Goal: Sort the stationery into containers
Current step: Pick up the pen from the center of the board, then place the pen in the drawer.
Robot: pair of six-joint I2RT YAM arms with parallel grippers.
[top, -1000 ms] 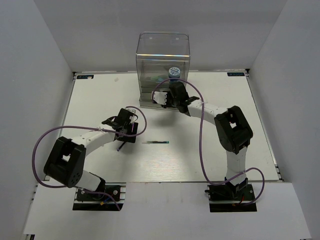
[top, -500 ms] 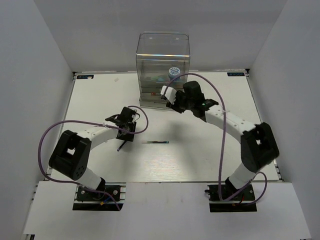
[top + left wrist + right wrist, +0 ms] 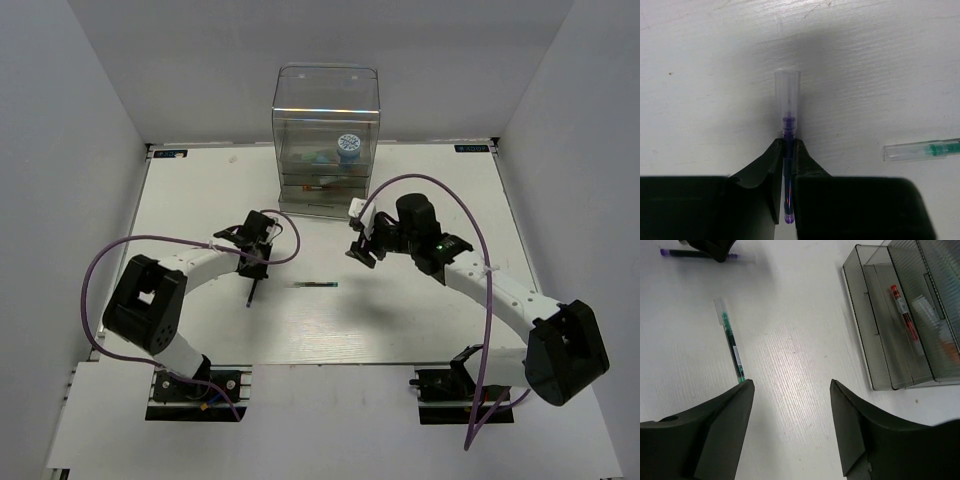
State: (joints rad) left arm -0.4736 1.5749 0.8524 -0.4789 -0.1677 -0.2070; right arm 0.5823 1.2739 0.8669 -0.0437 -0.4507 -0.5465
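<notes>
Your left fingers (image 3: 762,172) are clamped on the purple pen (image 3: 787,95) lying on the worktop (image 3: 420,310); your right fingers (image 3: 715,425) stand apart (holding nothing) beside the green pen (image 3: 731,345), near the clear organiser (image 3: 327,120).

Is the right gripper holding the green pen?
No, the right gripper stands open and empty, and the green pen lies free on the table.

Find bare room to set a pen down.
Bare: the table far right of the organiser, far left of it, and the near strip before the green pen. Crowded: the middle, around the purple pen, left arm and right arm.
</notes>
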